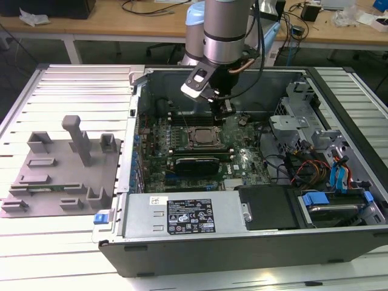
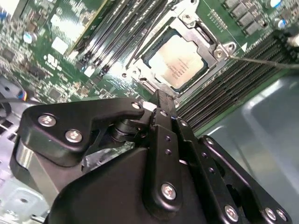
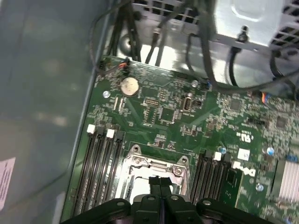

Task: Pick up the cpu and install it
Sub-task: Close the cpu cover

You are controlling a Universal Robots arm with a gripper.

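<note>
Hovering close over socket frame (image 2: 219,49), gripper (image 3: 160,181) fingers (image 3: 155,187) pressed together, holding nothing; cpu (image 2: 180,63) seated inside frame; memory slots (image 3: 100,163) crowd both sides; gripper body hides frame's near edge.

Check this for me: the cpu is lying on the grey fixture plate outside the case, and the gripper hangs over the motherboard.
One part is wrong. The cpu is not on the grey fixture plate. The second wrist view shows it lying in the socket on the motherboard. The rest holds: the gripper hangs over the motherboard, right by the socket.
</note>
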